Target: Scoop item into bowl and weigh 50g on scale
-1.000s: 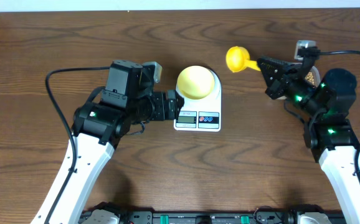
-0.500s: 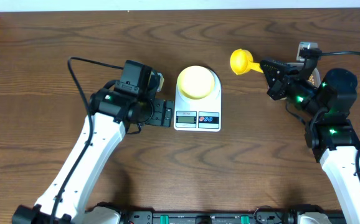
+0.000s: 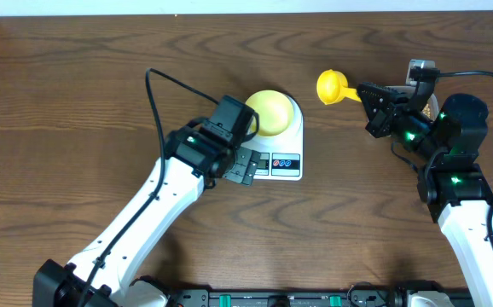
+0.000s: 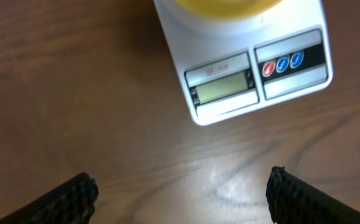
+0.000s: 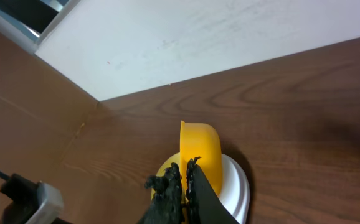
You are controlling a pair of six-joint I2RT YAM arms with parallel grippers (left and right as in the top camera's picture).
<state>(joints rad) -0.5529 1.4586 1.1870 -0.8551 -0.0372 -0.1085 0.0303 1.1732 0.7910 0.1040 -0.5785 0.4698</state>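
Open wood table [image 3: 76, 68] at far left, then the left gripper [image 3: 245, 165] spread wide, holding nothing, over the near-left edge of the scale [image 3: 285, 162] carrying the bowl [image 3: 272, 109], then the right gripper [image 3: 363, 90] clamped on the yellow scoop [image 3: 330, 84].

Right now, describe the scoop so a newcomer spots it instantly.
Start at the white scale mid-table, then look right and back. The scoop is held by its handle in the right gripper; bright yellow, unlike the pale bowl on the scale.
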